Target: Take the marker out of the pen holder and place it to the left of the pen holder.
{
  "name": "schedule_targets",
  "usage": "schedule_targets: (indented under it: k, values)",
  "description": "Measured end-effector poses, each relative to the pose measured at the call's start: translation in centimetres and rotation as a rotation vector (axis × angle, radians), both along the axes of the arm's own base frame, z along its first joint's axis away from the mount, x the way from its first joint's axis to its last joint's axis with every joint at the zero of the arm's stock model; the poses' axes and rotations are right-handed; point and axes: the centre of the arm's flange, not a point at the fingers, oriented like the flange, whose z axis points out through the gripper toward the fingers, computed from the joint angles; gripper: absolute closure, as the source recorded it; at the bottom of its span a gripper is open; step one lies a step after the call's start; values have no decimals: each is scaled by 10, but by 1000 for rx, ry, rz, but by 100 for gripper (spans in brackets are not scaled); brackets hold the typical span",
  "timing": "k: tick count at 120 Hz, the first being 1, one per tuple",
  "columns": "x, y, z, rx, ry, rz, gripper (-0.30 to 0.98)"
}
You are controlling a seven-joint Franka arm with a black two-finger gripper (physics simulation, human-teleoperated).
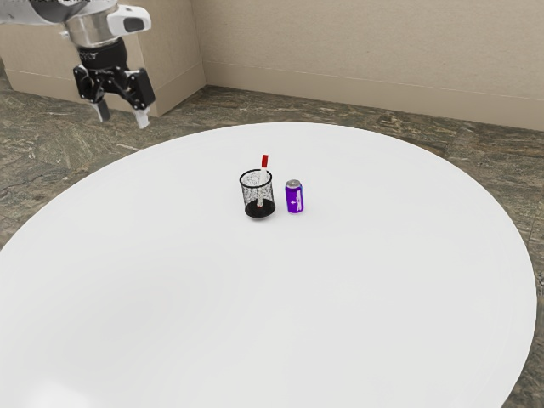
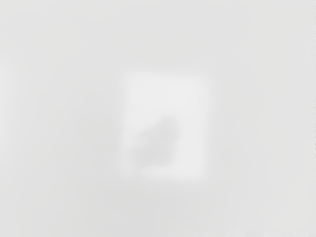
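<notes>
The gripper (image 1: 122, 116), its fingers wide apart, could tip the pen holder (image 1: 246, 197) by closing too low on the marker (image 1: 264, 161).

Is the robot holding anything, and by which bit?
Nothing is held: the claw is open and empty, and the marker is in the holder.
</notes>
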Motion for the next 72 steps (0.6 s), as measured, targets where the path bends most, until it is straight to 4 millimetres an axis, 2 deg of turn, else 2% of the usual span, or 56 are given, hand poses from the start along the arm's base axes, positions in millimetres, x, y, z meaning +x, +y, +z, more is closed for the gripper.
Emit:
schedule_targets:
  k: [18,23,28,36,40,47,54,58,64,72]
  values:
    - [5,6,1,4,-6,4,1]
    - [15,6,9,13,-32,2,1]
    - [32,-8,9,19,-47,-23,1]
    - [60,-49,-9,6,-54,-94,1]
    - [70,-62,-20,-24,-58,-109,2]
    - [85,-66,-43,-64,-50,-102,2]
    - [102,-44,-72,-84,-47,-56,2]
    - [112,-42,-88,-93,-48,-49,2]
    - [127,-65,-108,-115,-60,-85,1]
    - [142,-96,-116,-142,-103,-134,2]
